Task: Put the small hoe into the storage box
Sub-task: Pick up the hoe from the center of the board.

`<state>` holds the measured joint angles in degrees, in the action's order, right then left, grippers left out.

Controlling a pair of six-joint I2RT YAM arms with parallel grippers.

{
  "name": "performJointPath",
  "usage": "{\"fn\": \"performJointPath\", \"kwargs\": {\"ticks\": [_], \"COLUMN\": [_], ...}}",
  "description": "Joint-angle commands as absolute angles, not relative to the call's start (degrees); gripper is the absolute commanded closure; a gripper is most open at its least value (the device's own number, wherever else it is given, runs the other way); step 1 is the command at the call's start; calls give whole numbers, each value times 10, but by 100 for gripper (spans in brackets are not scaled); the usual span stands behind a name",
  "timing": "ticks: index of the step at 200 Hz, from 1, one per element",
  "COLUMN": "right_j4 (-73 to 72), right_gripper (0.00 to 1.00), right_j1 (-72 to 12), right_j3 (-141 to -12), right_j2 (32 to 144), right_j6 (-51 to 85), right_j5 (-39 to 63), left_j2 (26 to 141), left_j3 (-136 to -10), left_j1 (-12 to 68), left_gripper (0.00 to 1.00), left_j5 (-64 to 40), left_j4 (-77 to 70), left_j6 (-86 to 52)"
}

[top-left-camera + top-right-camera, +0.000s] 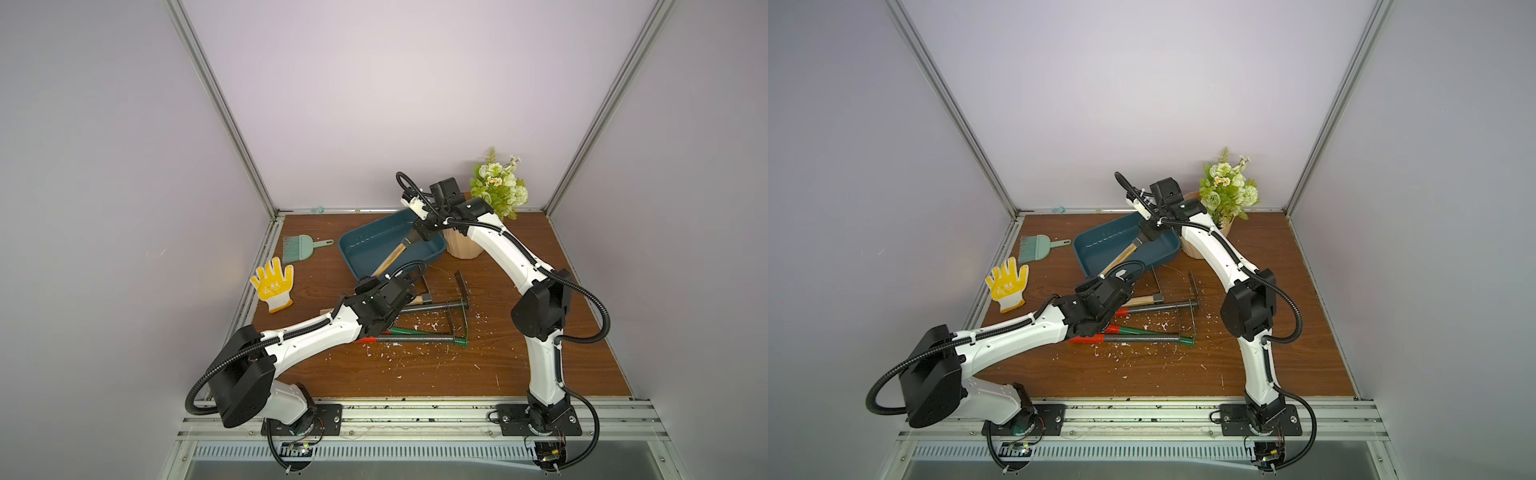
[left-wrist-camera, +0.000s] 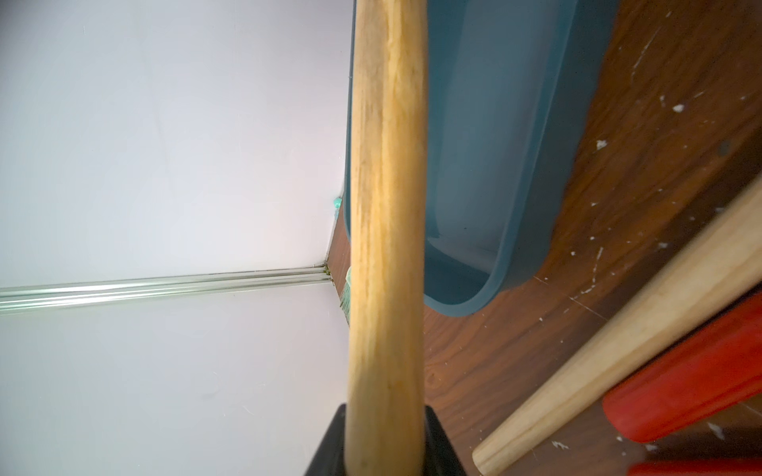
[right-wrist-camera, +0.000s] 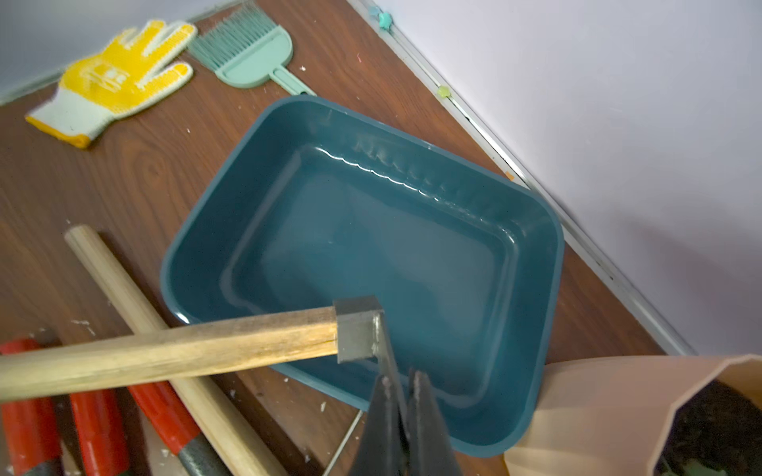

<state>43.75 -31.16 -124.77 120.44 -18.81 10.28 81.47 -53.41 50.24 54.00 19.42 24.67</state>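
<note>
Right gripper [image 3: 402, 379] closed, pinching small hoe [image 3: 185, 350]

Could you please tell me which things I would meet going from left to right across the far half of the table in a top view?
yellow glove → green hand brush → storage box → peach flowerpot

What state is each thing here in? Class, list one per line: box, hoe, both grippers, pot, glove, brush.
storage box: upright, nothing lying in it.
small hoe: held up, head above storage box.
left gripper: shut on small hoe's handle.
right gripper: shut on small hoe's blade.
flowerpot: upright, planted.
glove: lying flat.
brush: lying flat.
</note>
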Motion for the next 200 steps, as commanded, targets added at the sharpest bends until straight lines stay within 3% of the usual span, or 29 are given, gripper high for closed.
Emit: {"fn": "performJointPath", "kwargs": {"ticks": [1, 27, 42, 57, 109, 200], "right_j4": [413, 392, 381, 368, 277, -76], "right_gripper": [100, 100, 100, 100, 100, 100], "right_j1": [-305, -305, -305, -304, -303, -294], "right_j3": [-1234, -1214, -1208, -1205, -1158, -1004], "right_j2": [1205, 1198, 1197, 1198, 1181, 1163], "right_j6": [-213, -197, -185, -171, -105, -14], "right_j5": [80, 74, 67, 56, 32, -56], "left_j2": [781, 776, 771, 760, 707, 571], "left_j3": [-550, -546, -545, -542, -530, -492], "left_j1": [511, 511, 511, 511, 510, 492], "left_gripper": [100, 97, 84, 62, 30, 25], "left_j5": [564, 560, 557, 551, 507, 438], "left_j4": [145, 138, 135, 125, 89, 54], "left_j6": [223, 214, 205, 196, 150, 107]}}
